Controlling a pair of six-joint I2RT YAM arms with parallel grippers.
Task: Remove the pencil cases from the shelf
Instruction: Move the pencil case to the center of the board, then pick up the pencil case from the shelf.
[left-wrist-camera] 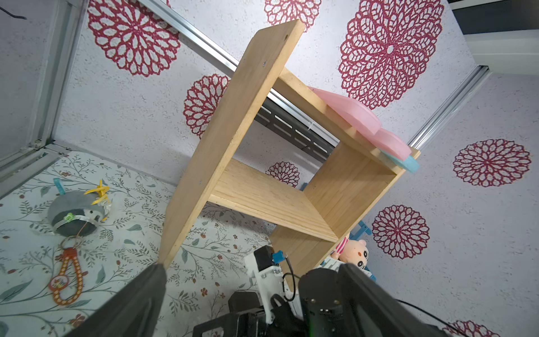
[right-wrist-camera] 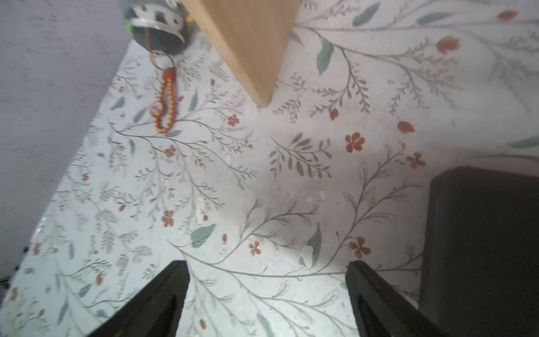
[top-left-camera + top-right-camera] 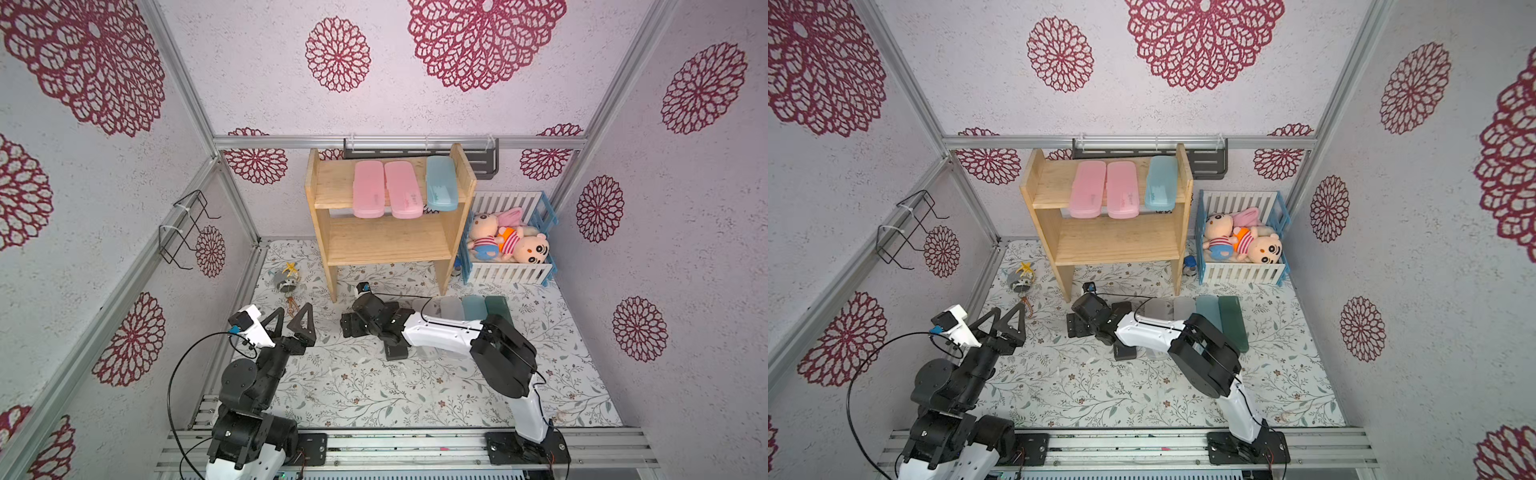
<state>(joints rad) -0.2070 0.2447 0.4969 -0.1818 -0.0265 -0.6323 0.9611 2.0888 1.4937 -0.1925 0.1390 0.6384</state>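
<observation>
Two pink pencil cases (image 3: 368,189) (image 3: 403,189) and a light blue one (image 3: 441,183) lie on the top tier of the wooden shelf (image 3: 386,245); its lower tier is bare. On the table in front, half hidden by my right arm, lie frosted clear cases (image 3: 452,307), a blue one (image 3: 473,306) and a dark green one (image 3: 498,305). A black case (image 3: 397,353) lies under the right forearm. My right gripper (image 3: 351,328) (image 2: 268,271) hangs open just left of the black case (image 2: 481,248), holding nothing. My left gripper (image 3: 291,318) (image 1: 256,280) stands open and empty at the table's left.
A blue-and-white slatted crate (image 3: 509,272) with plush dolls stands right of the shelf. A grey plush keychain (image 3: 286,282) with a red strap lies left of the shelf leg. A dark grey rack (image 3: 484,162) hangs on the back wall, a wire holder (image 3: 187,228) on the left wall.
</observation>
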